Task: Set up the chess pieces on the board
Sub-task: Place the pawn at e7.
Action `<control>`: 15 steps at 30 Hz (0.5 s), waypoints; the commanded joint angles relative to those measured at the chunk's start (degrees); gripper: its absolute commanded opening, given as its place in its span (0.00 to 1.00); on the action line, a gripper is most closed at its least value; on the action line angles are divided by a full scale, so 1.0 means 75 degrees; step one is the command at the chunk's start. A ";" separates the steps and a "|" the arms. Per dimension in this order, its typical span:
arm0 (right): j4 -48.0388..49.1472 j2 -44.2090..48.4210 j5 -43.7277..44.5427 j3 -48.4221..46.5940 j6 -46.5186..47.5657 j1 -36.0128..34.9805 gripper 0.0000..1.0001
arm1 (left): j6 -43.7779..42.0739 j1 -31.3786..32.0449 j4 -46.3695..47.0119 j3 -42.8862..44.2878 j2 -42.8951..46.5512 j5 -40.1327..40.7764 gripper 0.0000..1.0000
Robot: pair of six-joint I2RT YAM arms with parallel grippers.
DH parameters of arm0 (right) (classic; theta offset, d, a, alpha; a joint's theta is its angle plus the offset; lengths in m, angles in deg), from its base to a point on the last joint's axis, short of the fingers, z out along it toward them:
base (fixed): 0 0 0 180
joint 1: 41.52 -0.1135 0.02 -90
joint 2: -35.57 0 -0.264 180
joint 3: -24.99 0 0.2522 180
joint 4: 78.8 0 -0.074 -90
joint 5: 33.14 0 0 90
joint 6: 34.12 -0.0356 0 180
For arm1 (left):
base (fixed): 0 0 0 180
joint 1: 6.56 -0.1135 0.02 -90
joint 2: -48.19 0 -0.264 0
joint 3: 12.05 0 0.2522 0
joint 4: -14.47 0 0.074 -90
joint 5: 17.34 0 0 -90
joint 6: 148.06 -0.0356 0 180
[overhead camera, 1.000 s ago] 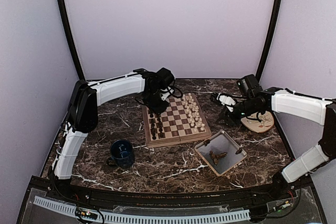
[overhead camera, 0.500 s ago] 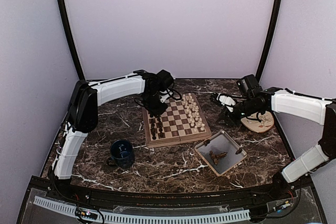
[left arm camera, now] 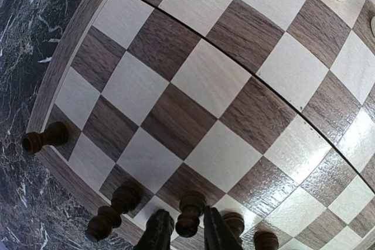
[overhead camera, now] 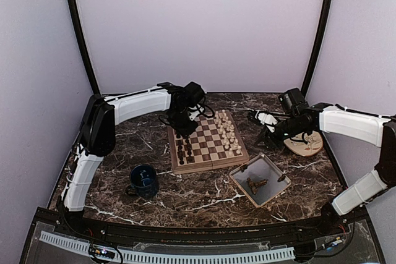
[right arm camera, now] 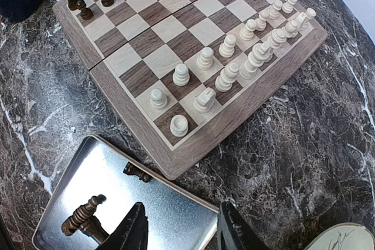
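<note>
The board (overhead camera: 211,163) lies mid-table, with cream chess pieces (overhead camera: 228,134) along its right side and dark chess pieces (overhead camera: 184,150) along its left. My left gripper (overhead camera: 181,130) hangs low over the board's far left. In the left wrist view it (left arm camera: 186,219) stands narrowly open around an upright dark pawn (left arm camera: 191,210) on its square, with a sliver of gap at the left finger. More dark pieces (left arm camera: 111,212) stand beside it. My right gripper (right arm camera: 179,226) is open and empty over the tray's corner. Loose dark pieces (right arm camera: 85,215) lie in the tray.
The grey metal tray (overhead camera: 273,169) sits right of the board's near corner. A blue mug (overhead camera: 143,180) stands near left of the board. A round beige plate (overhead camera: 304,144) lies under the right arm. Dark marble table all around.
My left gripper's jaws have parted a little around the dark pawn, which stays standing on the board. The right arm has not moved.
</note>
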 commanded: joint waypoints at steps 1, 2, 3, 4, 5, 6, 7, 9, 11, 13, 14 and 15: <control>-0.0003 -0.0068 0.0009 0.0022 0.0071 0.0048 0.42 | -0.0146 -0.0045 0.0088 -0.0054 0.0457 0.0037 0.23; -0.0003 -0.0068 0.0005 0.0022 0.0071 0.0054 0.42 | -0.0152 -0.0039 0.0111 -0.0051 0.0461 0.0035 0.22; 0.0003 -0.0075 0.0006 0.0010 0.0077 0.0049 0.42 | -0.0148 -0.0044 0.0125 -0.0041 0.0463 0.0031 0.23; -0.0002 -0.0068 0.0007 0.0010 0.0070 0.0051 0.42 | -0.0149 -0.0045 0.0125 -0.0020 0.0463 0.0035 0.23; -0.0009 -0.0068 -0.0001 0.0001 0.0059 0.0049 0.42 | -0.0149 -0.0045 0.0122 0.0004 0.0460 0.0048 0.23; -0.0027 -0.0068 -0.0013 -0.0019 0.0048 0.0048 0.42 | -0.0143 -0.0045 0.0120 0.0057 0.0476 0.0070 0.23; -0.0071 -0.0048 -0.0024 -0.0052 0.0035 0.0048 0.42 | -0.0128 -0.0045 0.0118 0.0110 0.0515 0.0081 0.23; -0.0208 0.0022 -0.0013 -0.0179 -0.0001 0.0048 0.42 | -0.0145 -0.0042 0.0162 0.0224 0.0610 0.0054 0.23; -0.0397 0.0155 0.0048 -0.0335 0.0008 0.0048 0.42 | -0.0160 -0.0045 0.0152 0.0447 0.0764 0.0082 0.23; -0.0606 0.0336 0.0142 -0.0409 0.0092 0.0060 0.42 | -0.0124 -0.0039 0.0110 0.0626 0.0937 0.0077 0.23; -0.0787 0.0422 0.0188 -0.0460 0.0166 0.0063 0.42 | -0.0095 -0.0034 0.0139 0.0625 0.1067 0.0056 0.24; -0.0999 0.0490 0.0273 -0.0514 0.0292 0.0066 0.42 | -0.0065 -0.0024 0.0187 0.0598 0.1239 0.0012 0.25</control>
